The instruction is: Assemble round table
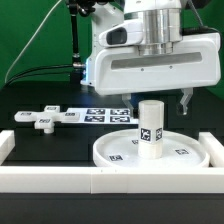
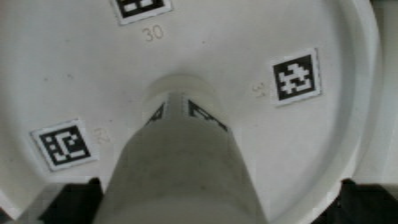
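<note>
The large round disc lies flat on the black table near the front wall. The short cylindrical leg stands upright at its middle. My gripper hangs just above the leg, open, with its fingers wide apart on either side and touching nothing. In the wrist view the leg rises toward the camera from the disc, and the dark fingertips show at the frame's corners, clear of the leg. The small cross-shaped base lies on the table at the exterior view's left.
The marker board lies behind the disc, between it and the cross-shaped base. A white border wall runs along the front and up both sides. The robot's white body stands close above the back of the disc.
</note>
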`<action>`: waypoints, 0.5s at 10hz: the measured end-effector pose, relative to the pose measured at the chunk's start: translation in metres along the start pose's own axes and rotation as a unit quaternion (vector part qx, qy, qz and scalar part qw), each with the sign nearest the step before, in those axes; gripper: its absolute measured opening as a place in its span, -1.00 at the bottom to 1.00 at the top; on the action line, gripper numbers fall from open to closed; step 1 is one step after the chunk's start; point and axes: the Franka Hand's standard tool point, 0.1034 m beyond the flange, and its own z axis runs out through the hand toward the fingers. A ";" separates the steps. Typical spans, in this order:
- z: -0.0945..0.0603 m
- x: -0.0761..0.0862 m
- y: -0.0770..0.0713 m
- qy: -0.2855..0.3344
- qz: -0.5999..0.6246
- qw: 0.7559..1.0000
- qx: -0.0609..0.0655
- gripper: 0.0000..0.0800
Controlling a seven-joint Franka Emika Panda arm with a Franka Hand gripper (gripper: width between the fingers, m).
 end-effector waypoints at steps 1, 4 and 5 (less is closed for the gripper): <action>0.000 0.001 0.000 0.000 -0.046 0.999 -0.002 0.62; 0.000 0.000 0.002 -0.001 -0.142 0.990 -0.002 0.62; 0.000 0.001 0.002 -0.001 -0.202 0.979 -0.007 0.62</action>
